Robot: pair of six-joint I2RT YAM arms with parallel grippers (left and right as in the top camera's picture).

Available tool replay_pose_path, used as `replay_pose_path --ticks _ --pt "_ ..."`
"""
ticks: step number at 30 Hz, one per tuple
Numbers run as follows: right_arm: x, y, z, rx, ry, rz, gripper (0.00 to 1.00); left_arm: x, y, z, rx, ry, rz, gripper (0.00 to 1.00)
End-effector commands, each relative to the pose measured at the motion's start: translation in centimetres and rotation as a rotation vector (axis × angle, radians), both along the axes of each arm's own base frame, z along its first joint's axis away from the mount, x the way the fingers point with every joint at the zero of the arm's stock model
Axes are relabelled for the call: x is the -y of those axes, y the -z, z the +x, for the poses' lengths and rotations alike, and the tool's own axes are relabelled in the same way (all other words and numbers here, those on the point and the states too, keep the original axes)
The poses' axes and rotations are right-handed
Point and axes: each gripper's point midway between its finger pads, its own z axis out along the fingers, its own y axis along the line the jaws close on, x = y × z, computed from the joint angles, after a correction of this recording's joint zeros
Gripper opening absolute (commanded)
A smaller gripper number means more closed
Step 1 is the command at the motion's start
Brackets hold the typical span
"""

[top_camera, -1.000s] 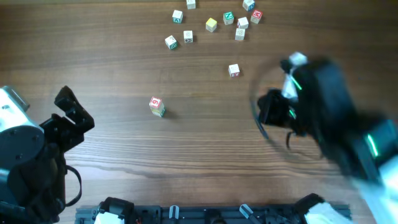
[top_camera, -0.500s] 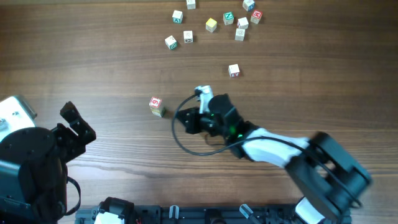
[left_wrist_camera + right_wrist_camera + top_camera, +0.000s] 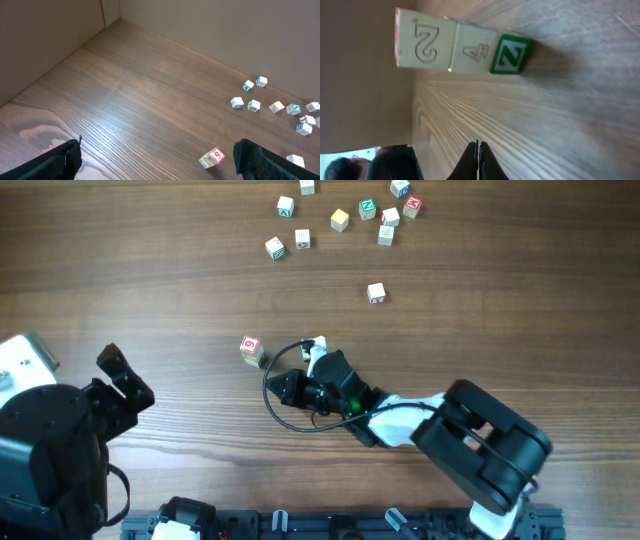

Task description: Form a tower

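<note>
The right claw (image 3: 285, 385) is pinched shut and holds nothing. I think the job now is to bring the shut claw up to the tower. To do it well, the claw should move in gently without knocking the tower (image 3: 252, 350) over, and stay shut. The loose cubes (image 3: 340, 218) lie farther off. The tower is three cubes tall and stands on the table (image 3: 150, 270) near the right claw. It is a little ahead of the tip, with bare wood between them, not touching. The left claw (image 3: 122, 377) is wide open, empty and well off to the side.
</note>
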Motion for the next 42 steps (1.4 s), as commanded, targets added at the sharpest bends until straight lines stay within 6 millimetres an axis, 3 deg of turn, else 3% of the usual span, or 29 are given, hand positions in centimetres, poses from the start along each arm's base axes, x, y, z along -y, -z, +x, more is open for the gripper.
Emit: replay_pose_path --ticks 1,12,16,22,42 --pt "-0.5 1.1 0.3 -0.017 0.026 0.025 0.04 -0.4 -0.2 -0.2 0.012 -0.022 0.000 1.00" --pt "-1.9 1.1 0.7 -0.022 0.081 0.045 0.04 -0.4 -0.2 -0.2 0.012 -0.022 0.000 1.00" --pt "-2.5 2.5 0.7 -0.081 0.098 0.064 0.04 -0.4 -0.2 -0.2 0.012 -0.022 0.000 1.00" --pt "-3.7 2.4 1.4 -0.079 0.094 0.092 0.04 -0.4 -0.2 -0.2 0.012 -0.022 0.000 1.00" --pt "-3.8 2.9 2.2 -0.087 0.158 0.061 0.04 -0.4 -0.2 -0.2 0.012 -0.022 0.000 1.00"
